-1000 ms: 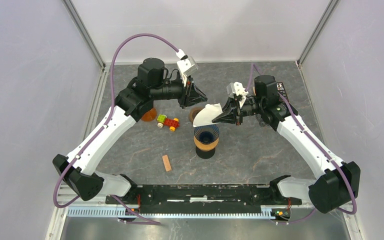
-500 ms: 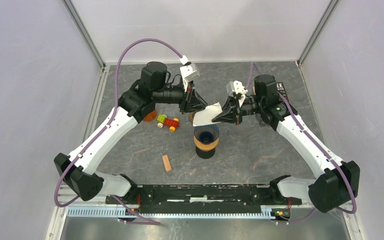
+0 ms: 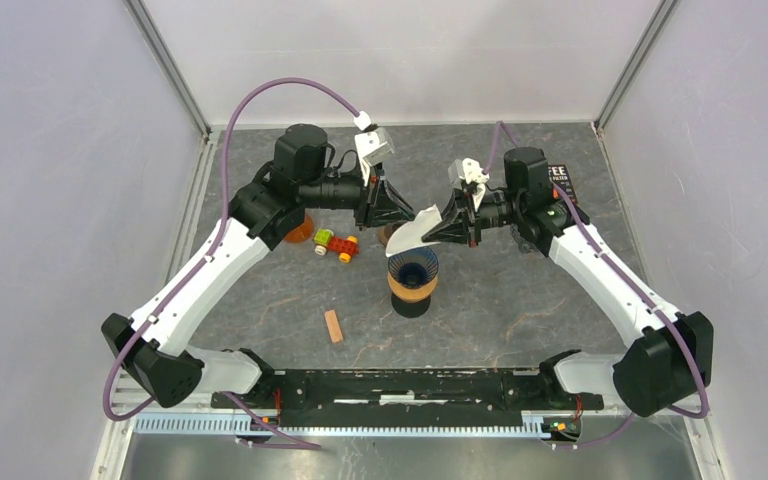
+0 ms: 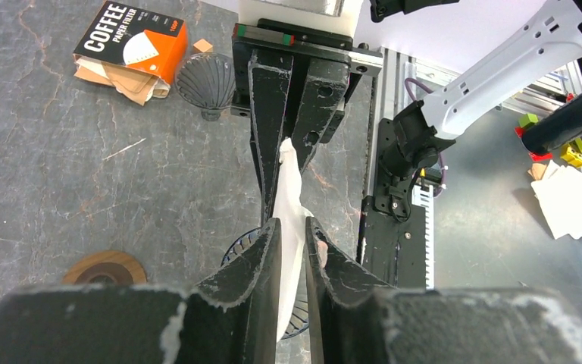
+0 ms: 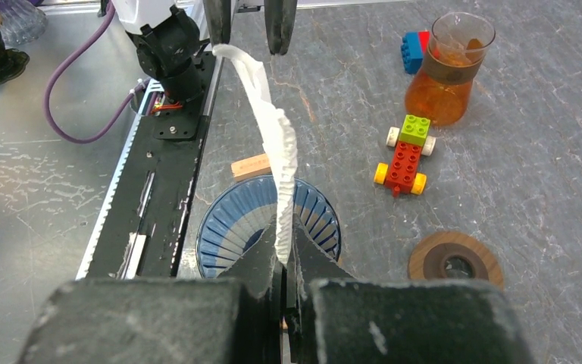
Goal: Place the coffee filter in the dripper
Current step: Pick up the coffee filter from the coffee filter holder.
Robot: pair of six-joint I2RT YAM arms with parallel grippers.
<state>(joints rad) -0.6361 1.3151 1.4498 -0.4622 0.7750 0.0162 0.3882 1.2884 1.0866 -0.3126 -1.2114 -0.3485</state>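
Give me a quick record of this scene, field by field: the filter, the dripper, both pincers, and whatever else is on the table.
coffee filter: held in the air over the dripper, not yet in it
dripper: blue, ribbed, upright, nothing inside
right pincer: shut on one end of the filter
left pincer: slightly open, fingers either side of the filter's other end
other items: filter box, orange flask, brick toy car, wooden block

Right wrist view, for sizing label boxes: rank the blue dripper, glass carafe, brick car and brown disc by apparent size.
1. Blue dripper, though it is nearest the camera and partly hidden.
2. Glass carafe.
3. Brown disc and brick car: too alike to rank.
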